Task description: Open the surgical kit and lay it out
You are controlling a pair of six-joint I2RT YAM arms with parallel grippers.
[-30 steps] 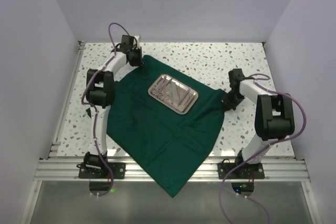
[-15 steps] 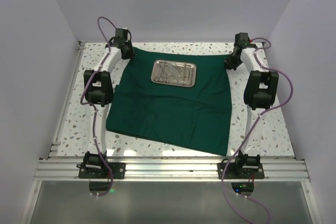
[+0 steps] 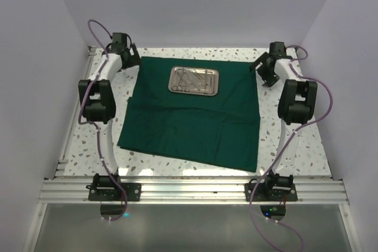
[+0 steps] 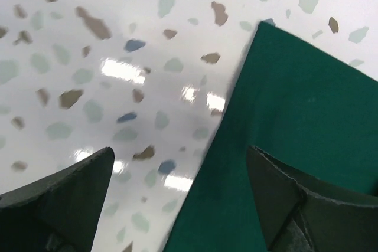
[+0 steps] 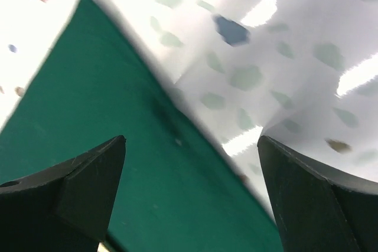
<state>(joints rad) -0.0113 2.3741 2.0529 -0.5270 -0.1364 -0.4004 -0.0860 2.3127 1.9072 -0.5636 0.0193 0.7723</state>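
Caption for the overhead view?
Green drape spread flat under steel tray; left gripper and right gripper open at far corners.

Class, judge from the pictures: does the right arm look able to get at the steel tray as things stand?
Probably yes. The right fingers hang open, holding nothing, by the far right corner of the green cloth, and only flat cloth lies between them and the tray.

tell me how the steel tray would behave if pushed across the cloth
The steel tray looks rigid and shallow, so it would probably move as one piece, not tip. On the green cloth it may drag and wrinkle the fabric rather than slide. The loose instruments inside would likely shift.
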